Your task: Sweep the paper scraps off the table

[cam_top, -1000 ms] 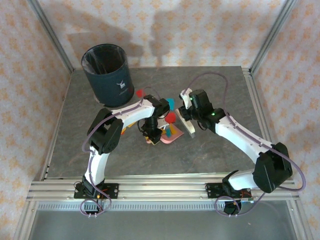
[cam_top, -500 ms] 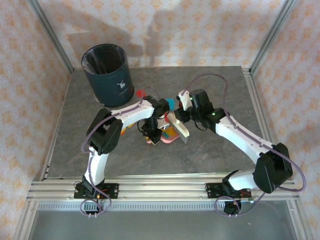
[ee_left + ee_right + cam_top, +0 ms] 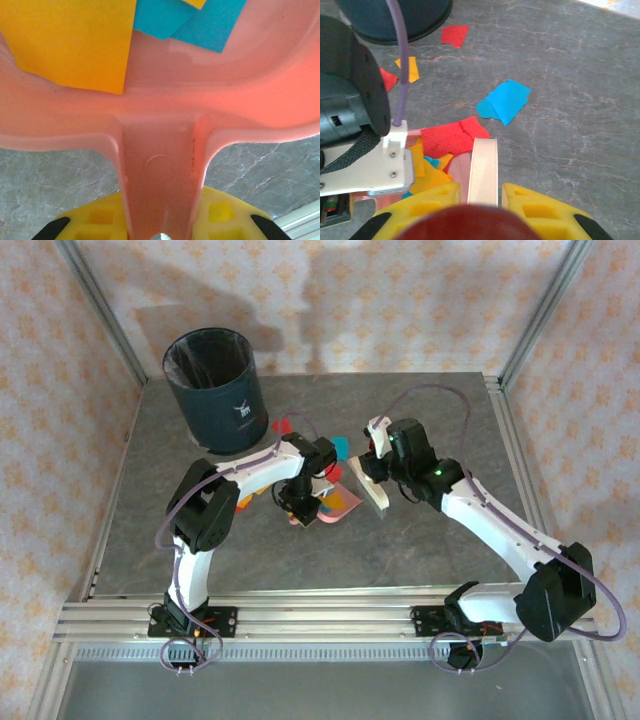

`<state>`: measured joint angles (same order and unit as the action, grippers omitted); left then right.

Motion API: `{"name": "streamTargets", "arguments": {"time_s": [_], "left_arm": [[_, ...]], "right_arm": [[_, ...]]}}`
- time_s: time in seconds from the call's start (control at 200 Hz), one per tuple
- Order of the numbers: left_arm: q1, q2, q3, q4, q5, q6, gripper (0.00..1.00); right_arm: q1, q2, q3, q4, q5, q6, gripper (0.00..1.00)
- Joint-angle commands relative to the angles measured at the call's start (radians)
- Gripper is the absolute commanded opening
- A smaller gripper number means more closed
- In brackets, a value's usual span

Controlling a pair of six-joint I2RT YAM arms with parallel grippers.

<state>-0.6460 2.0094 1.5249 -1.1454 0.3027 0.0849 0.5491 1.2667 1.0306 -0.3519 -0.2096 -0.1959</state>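
On table (image 3: 400,550): one bin (image 3: 215,390), one dustpan (image 3: 160,170)

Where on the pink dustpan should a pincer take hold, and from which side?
Grip the handle of the pink dustpan, coming from behind its rear wall. The handle is a narrow, straight stem that fits between two fingers, and the left pincer is shut on it this way.

Your overhead view looked down from behind on the whole counter (image 3: 140,500); both wrist views sat close, sharing the pink dustpan (image 3: 160,115).
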Motion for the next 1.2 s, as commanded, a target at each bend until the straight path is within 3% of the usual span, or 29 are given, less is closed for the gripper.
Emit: {"name": "streamTargets", "arguments": {"time_s": [0.0,0.195,0.51,0.771,1.196], "left_arm": [[0.006,-0.052,-0.018,-0.01,-0.043,-0.011,0.0],[0.002,-0.07,-0.051,-0.023,-0.005,0.027,0.0],[0.004,-0.093,-0.089,-0.002,0.018,0.035,0.0],[0.003,-0.09,-0.093,0.005,0.014,0.036,0.0],[0.008,-0.083,-0.067,0.006,-0.044,0.016,0.0]], "right_arm": [[0.005,-0.02,0.007,0.059,0.079,0.022,0.0],[0.005,0.056,0.026,0.149,0.094,0.021,0.0],[0.005,0.233,0.159,0.172,-0.106,0.01,0.0],[0.005,0.321,0.224,0.1,-0.124,-0.002,0.0],[0.006,0.218,0.148,-0.024,-0.077,-0.014,0.0]]}}
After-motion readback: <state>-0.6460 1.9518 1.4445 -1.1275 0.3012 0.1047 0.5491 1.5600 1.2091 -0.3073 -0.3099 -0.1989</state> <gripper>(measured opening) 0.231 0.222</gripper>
